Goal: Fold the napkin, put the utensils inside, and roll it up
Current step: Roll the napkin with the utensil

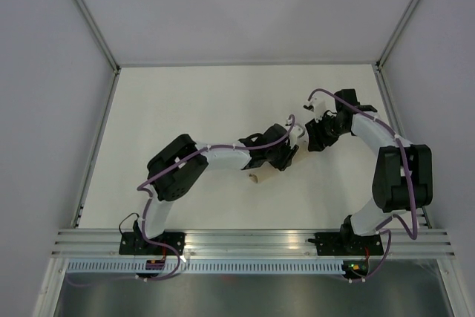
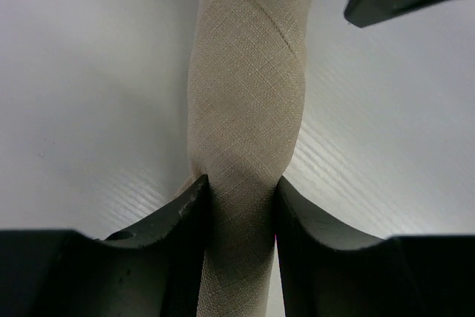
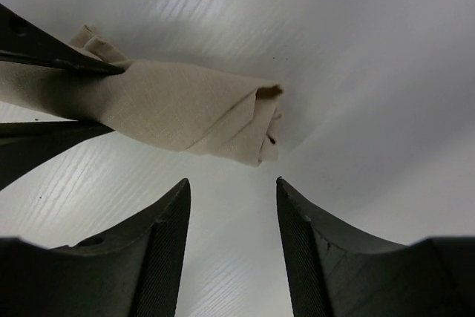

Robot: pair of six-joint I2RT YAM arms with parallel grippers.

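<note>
- Currently rolled into a tight tube, napkin [image 2: 249, 94] is near the middle of the white desk [image 2: 89, 72].
- Left hand [image 2: 241, 191] clenched around the roll.
- Right hand [image 3: 232, 191] released, just beside the roll's end, not touching.

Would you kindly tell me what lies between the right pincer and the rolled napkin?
Nothing: in the right wrist view, only bare table lies between the open right pincer and the napkin.
</note>
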